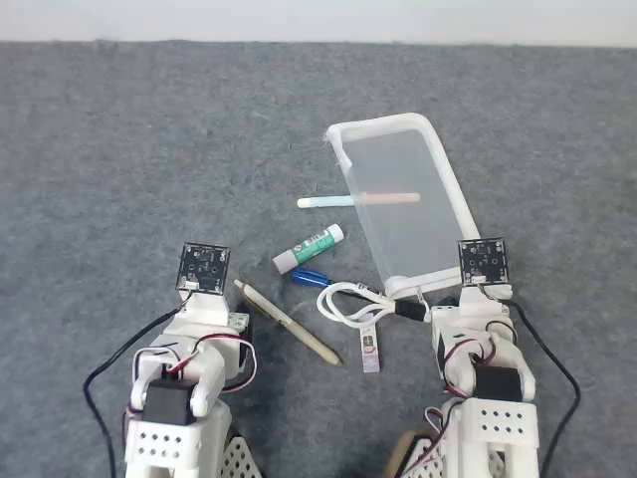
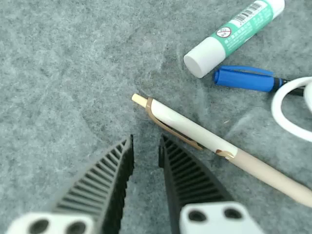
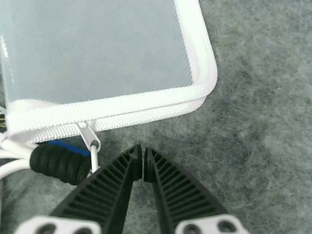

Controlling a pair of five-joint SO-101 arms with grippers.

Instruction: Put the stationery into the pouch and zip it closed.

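High view is showing the clear pouch (image 1: pixel 408 199) lying right of centre on the counter (image 1: pixel 100 149), a pastel pen (image 1: pixel 323 201) poking from its left edge. A glue stick (image 1: pixel 309 248), blue pen (image 1: pixel 309 278), cable (image 1: pixel 348 302) and cream pen (image 1: pixel 289 321) are lying nearer. The left hand (image 2: pixel 146 139) is hovering released by the cream pen; the right hand (image 3: pixel 143 151) is sitting clenched, empty, beside the zipper pull (image 3: pixel 90 139).

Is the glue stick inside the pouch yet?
No, the glue stick lies on the table outside the pouch, beside the blue pen.
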